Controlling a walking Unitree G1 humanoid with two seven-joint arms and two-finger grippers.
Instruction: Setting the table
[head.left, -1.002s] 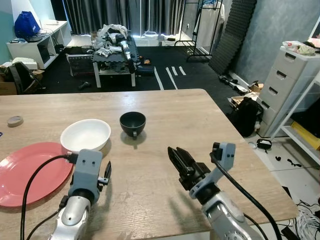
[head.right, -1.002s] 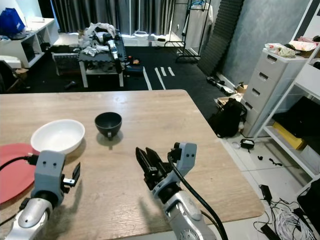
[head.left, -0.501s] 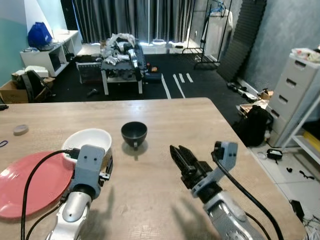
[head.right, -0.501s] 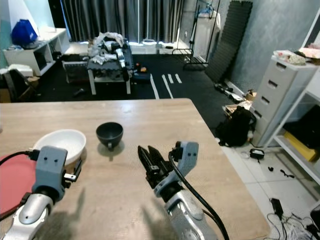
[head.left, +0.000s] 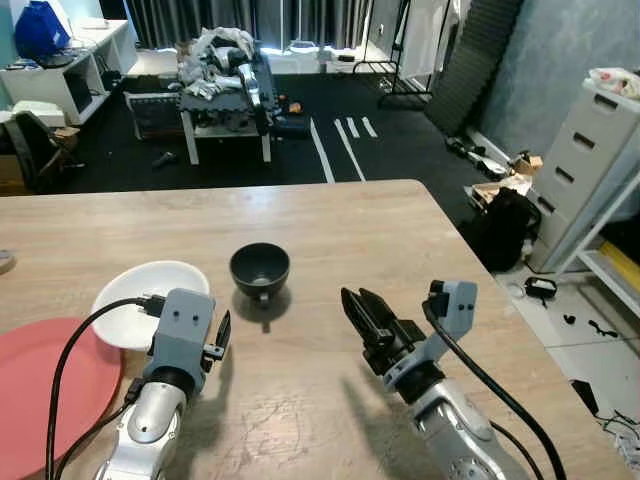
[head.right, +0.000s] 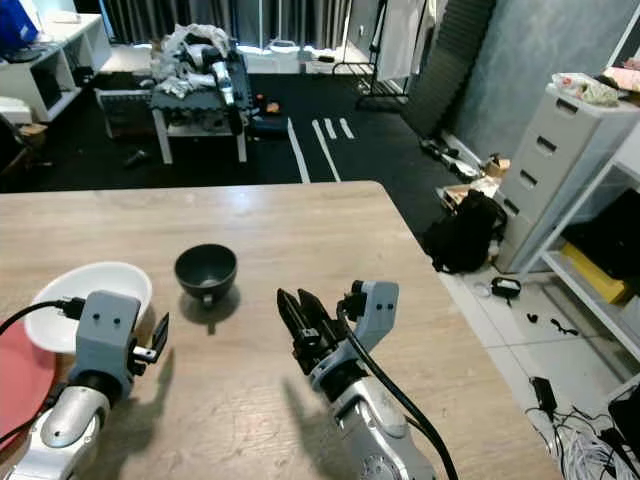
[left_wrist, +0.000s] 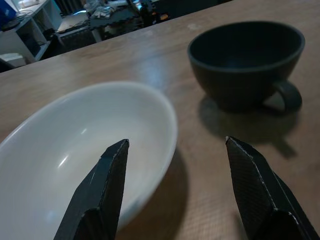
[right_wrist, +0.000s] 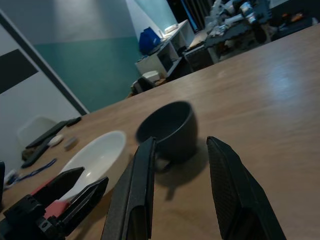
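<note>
Table setting: I am holding both grippers above the wooden table (head.left: 330, 215), nothing gripped.

I am keeping the left gripper (left_wrist: 175, 187) spread wide, hovering just beside the white bowl (head.left: 135, 315) near the table's left edge; the right gripper (head.left: 365, 318) is standing narrowly parted toward the near edge, pointing at the dark cup (head.left: 260, 270) mid-table. A red plate (head.left: 45, 385) is lying at the near left corner.
</note>
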